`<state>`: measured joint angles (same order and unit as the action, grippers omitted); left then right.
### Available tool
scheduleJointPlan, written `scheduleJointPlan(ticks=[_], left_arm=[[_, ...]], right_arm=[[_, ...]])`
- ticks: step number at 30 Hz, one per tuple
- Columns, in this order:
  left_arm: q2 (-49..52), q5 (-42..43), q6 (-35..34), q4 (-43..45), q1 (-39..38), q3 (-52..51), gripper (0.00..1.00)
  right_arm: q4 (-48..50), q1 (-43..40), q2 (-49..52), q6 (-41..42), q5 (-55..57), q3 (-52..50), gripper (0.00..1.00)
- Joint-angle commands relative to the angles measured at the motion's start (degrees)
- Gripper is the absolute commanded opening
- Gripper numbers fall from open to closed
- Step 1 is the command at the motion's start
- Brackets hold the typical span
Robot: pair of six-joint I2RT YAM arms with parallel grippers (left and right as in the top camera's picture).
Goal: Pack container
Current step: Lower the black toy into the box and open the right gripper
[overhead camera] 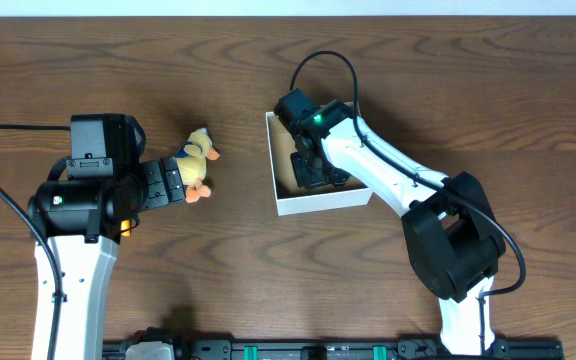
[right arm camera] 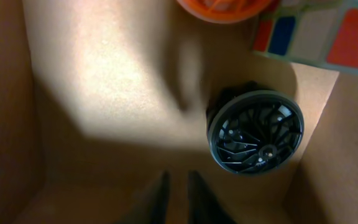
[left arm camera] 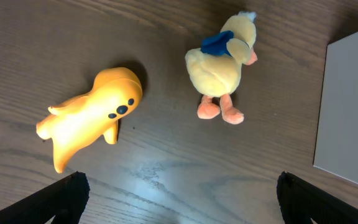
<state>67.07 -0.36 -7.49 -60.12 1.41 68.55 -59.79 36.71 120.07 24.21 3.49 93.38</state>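
Observation:
The container [overhead camera: 318, 203] is a square white box with a brown floor [right arm camera: 104, 74]; its white outer wall shows in the left wrist view [left arm camera: 350, 106]. My right gripper [overhead camera: 313, 170] is down inside it, fingers [right arm camera: 178, 199] close together with nothing between them. In the box lie a black round wheel-like piece [right arm camera: 257, 132], an orange item [right arm camera: 222, 7] and a coloured cube [right arm camera: 328, 34]. On the table left of the box lie a yellow plush duck [overhead camera: 198, 160] [left arm camera: 222, 62] and an orange toy [left arm camera: 92, 115]. My left gripper [overhead camera: 173, 183] [left arm camera: 179, 205] is open wide above the table, high above both toys.
The left arm covers the orange toy in the overhead view. The right arm reaches over the box's right wall [overhead camera: 368, 190]. The brown wooden table [overhead camera: 268, 280] spreads round everything.

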Motion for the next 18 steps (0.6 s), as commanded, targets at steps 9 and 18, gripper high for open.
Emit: scheduleJointPlan(ticks=[9,18], left_arm=[[0.28,-0.24,0.09,-0.70,0.24,1.05,0.98],[0.28,-0.24,0.09,-0.74,0.24,1.05,0.98]], right_arm=[[0.74,0.00,0.66,0.39,1.01,0.57,0.13],[3.21,-0.96,3.74,1.99,2.38,0.57,0.17]])
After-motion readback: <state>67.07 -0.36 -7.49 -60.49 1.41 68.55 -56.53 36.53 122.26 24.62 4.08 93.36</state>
